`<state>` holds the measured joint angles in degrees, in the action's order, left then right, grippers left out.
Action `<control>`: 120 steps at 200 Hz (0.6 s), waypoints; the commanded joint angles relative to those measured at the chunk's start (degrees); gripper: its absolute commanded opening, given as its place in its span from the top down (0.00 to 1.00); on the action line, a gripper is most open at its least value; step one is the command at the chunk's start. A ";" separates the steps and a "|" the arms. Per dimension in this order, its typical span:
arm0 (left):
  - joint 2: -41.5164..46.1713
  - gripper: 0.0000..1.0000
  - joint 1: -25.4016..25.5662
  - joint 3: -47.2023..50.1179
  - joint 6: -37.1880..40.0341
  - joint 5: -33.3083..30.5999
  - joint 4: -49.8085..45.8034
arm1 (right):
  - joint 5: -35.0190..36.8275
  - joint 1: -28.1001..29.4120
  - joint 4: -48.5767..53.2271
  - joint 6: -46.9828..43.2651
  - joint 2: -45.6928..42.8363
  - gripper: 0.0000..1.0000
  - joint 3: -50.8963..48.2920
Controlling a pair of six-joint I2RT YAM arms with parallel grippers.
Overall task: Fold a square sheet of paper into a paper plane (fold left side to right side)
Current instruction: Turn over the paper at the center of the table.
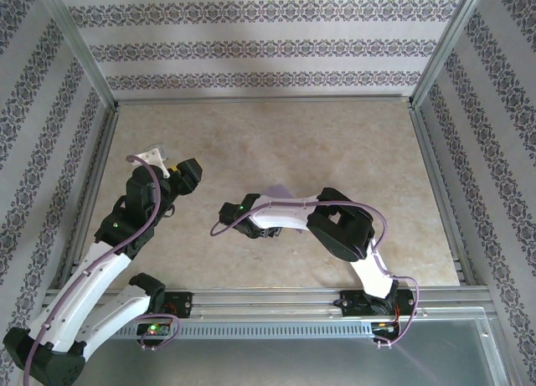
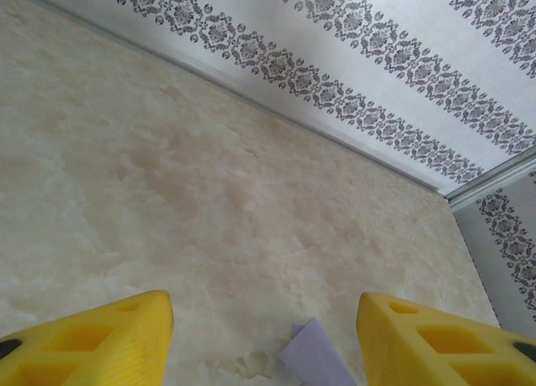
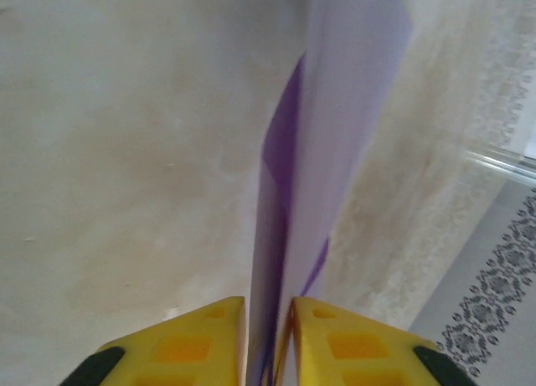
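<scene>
Right gripper (image 3: pixel 268 306) pinches folded purple paper (image 3: pixel 335 110) edge-on, above tabletop (image 1: pixel 352 143) centre. Left gripper (image 2: pixel 264 311) spread, empty, nearer left edge. Risk: thin sheet slips or flops from narrow pinch, 2 layers shift, crease lands crooked.

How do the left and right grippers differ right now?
Left yellow-fingered gripper: jaws wide apart, gripping nothing. Right yellow-fingered gripper: jaws nearly together on the folded lavender-purple paper. The left faces the beige tabletop; the right looks along the paper's length. Both have yellow wedge-shaped fingers.
</scene>
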<state>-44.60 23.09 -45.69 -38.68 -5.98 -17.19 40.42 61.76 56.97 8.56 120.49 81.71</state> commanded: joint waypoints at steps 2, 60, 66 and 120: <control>-0.56 0.40 -0.96 0.04 0.27 2.22 0.80 | -8.23 0.08 -0.65 -0.05 -0.57 0.71 1.01; -3.90 0.37 -1.37 -2.22 0.93 6.66 1.33 | -22.24 -3.18 -5.41 1.54 -5.85 0.43 -1.15; -4.29 0.36 -1.35 -2.34 0.81 7.04 1.37 | -23.20 -3.51 -5.81 1.62 -6.85 0.40 -1.48; -8.73 0.32 -1.49 2.05 -4.58 12.46 8.85 | -27.46 -7.79 -10.42 3.50 -19.06 0.28 -6.40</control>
<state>-51.48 22.37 -45.69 -39.79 2.11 -15.27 16.53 56.31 49.54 10.35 107.92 78.02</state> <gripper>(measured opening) 0.680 0.708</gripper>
